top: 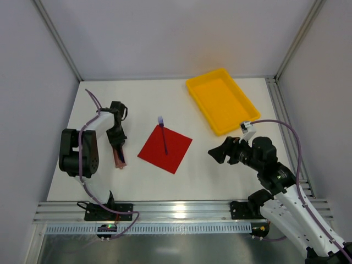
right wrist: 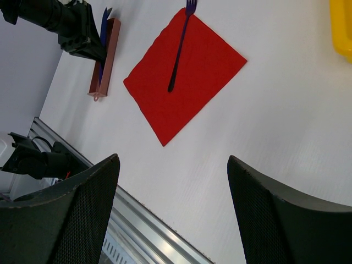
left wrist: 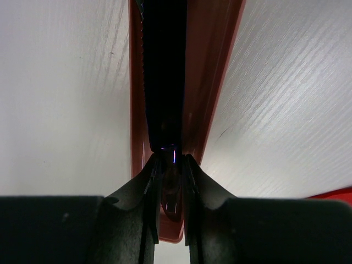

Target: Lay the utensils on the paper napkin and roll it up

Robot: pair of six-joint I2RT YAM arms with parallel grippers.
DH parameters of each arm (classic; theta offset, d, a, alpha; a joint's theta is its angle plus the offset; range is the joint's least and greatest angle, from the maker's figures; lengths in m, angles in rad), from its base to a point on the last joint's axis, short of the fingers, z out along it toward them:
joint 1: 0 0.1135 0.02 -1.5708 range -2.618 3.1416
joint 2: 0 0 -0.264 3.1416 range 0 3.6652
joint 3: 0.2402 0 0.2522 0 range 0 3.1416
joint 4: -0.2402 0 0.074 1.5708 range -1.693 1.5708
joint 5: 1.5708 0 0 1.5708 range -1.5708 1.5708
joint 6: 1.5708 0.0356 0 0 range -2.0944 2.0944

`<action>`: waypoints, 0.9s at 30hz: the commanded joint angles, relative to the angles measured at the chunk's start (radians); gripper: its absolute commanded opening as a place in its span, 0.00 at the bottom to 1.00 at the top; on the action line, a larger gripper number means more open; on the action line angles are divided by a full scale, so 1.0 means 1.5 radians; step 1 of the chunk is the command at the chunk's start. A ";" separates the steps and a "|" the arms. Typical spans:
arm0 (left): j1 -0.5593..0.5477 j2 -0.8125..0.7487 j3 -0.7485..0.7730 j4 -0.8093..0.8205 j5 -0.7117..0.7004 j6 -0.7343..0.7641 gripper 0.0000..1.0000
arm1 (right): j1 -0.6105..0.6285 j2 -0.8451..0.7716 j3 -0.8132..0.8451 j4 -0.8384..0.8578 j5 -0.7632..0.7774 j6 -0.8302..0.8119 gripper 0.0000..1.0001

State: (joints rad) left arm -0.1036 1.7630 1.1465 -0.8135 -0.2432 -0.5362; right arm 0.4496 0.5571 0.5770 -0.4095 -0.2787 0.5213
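The red paper napkin (top: 171, 151) (right wrist: 198, 82) lies flat mid-table like a diamond. A blue-purple fork (top: 163, 135) (right wrist: 179, 49) lies on it, its tines past the far corner. The blue utensil (left wrist: 165, 71) (top: 120, 157) rests in a brownish-red block (top: 117, 160) (left wrist: 212, 82) (right wrist: 111, 49) to the napkin's left. My left gripper (top: 118, 147) (left wrist: 171, 168) (right wrist: 98, 54) points down at the block, its fingers pressed against both sides of that utensil's handle end. My right gripper (top: 214, 154) (right wrist: 172, 159) hovers right of the napkin, open with nothing between its fingers.
A yellow tray (top: 203, 108) (right wrist: 342, 27) stands at the back right. An aluminium rail (top: 176, 209) runs along the table's near edge. Frame posts and grey walls close in the left, right and back sides.
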 commanded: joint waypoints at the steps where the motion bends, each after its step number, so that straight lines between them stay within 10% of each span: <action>1: -0.004 -0.016 0.026 -0.030 -0.011 0.005 0.00 | 0.002 0.003 0.035 0.004 0.005 -0.008 0.80; 27: -0.079 -0.128 0.088 -0.113 0.014 -0.009 0.00 | 0.002 0.014 0.034 -0.001 0.015 -0.004 0.80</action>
State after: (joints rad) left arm -0.1738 1.6142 1.2430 -0.9745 -0.2737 -0.5411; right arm 0.4496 0.5747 0.5873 -0.4206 -0.2729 0.5220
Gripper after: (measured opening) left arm 0.208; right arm 0.797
